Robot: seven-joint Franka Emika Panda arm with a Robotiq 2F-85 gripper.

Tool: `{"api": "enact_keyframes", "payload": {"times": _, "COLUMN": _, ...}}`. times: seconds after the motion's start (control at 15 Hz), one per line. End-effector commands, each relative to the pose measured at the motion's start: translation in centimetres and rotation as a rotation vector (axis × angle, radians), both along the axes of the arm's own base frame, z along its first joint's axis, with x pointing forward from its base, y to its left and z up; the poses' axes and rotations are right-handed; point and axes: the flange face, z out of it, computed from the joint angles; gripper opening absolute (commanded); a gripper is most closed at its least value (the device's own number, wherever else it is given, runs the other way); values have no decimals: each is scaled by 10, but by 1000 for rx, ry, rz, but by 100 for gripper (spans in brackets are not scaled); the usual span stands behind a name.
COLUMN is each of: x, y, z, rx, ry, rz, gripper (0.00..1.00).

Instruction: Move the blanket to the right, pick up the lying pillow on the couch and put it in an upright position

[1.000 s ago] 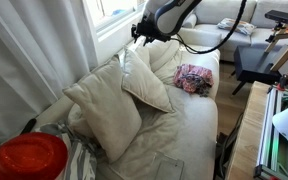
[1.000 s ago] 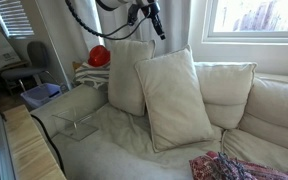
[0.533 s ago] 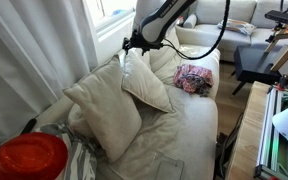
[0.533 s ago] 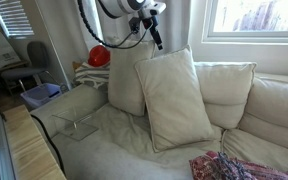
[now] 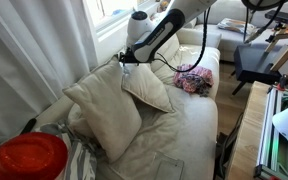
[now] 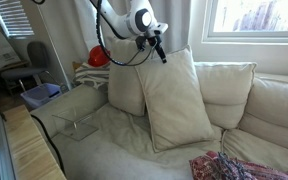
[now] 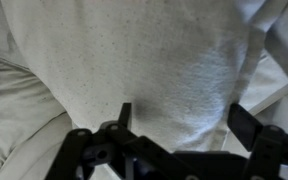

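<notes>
A cream pillow (image 6: 179, 100) stands tilted against the couch back; it also shows in an exterior view (image 5: 149, 85). A second cream pillow (image 6: 129, 75) leans beside it and appears in the other exterior view too (image 5: 104, 112). The pink patterned blanket (image 5: 192, 78) lies bunched on the seat, at the frame's lower edge in an exterior view (image 6: 229, 168). My gripper (image 6: 162, 52) is at the top corner of the front pillow, seen in both exterior views (image 5: 124, 60). In the wrist view the jaws (image 7: 184, 122) are open, with pillow fabric (image 7: 154, 60) between and beyond them.
A red round object (image 5: 26, 158) sits by the couch arm (image 6: 100, 56). A window and curtain (image 5: 44, 50) are behind the couch. A blue bin (image 6: 41, 95) and a clear stand (image 6: 79, 128) are near the couch's end. A wooden table (image 5: 284, 110) stands beside the seat.
The arm has come down and moved along the couch back; the gripper went from above the pillows to the top corner of the front pillow. Pillows and blanket have not moved.
</notes>
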Motion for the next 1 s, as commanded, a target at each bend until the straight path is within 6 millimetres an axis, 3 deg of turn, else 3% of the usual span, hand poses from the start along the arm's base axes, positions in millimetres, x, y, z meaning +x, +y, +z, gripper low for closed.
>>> {"api": "enact_keyframes", "payload": {"times": 0.0, "x": 16, "y": -13, "z": -11, "rx": 0, "ry": -15, "rz": -53, "gripper": 70}}
{"api": "enact_keyframes", "payload": {"times": 0.6, "x": 13, "y": -36, "z": -8, "rx": 126, "ry": -4, "rz": -147, "gripper": 4}}
{"api": "enact_keyframes", "payload": {"times": 0.73, "x": 9, "y": -44, "z": -6, "rx": 153, "ry": -1, "rz": -180, "gripper": 0}}
{"api": "enact_keyframes", "payload": {"times": 0.93, "x": 3, "y": -57, "z": 9, "rx": 229, "ry": -23, "rz": -242, "gripper": 2}}
